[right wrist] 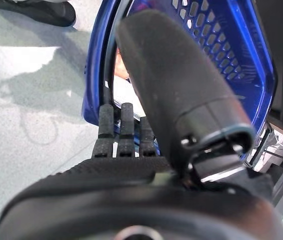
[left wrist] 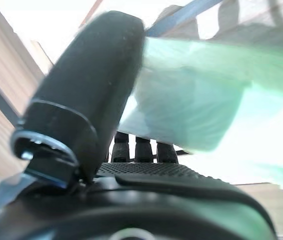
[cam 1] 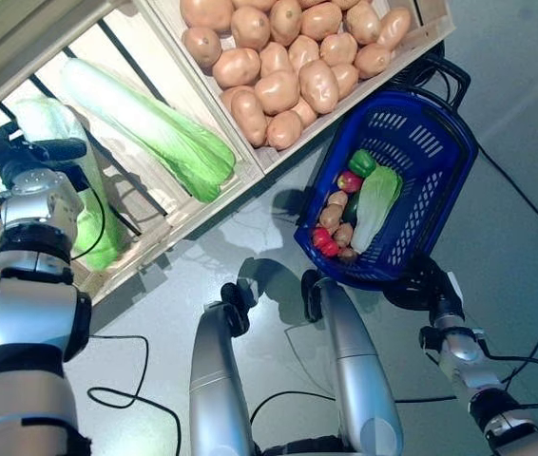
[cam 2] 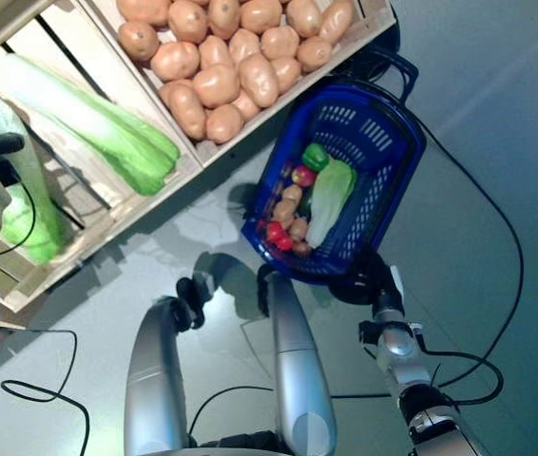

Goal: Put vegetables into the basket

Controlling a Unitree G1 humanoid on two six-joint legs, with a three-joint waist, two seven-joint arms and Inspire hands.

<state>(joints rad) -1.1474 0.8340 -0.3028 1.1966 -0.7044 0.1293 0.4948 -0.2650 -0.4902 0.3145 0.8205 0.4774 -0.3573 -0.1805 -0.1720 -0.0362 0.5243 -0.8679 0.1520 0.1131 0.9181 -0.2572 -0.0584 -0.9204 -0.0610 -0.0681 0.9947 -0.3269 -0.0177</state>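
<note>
One pale-green cabbage [left wrist: 191, 105] clamped in left hand [cam 1: 24, 157] fingers, right hand [right wrist: 131, 135] open at blue basket [cam 1: 440, 152]

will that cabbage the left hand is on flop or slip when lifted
Probably floppy: the cabbage is long and leafy, and the left hand sits near its pale stem end, so the green tip may droop. Its glossy surface looks smooth, so it may slide. It is unlikely to roll, lying against the crate slats.
</note>
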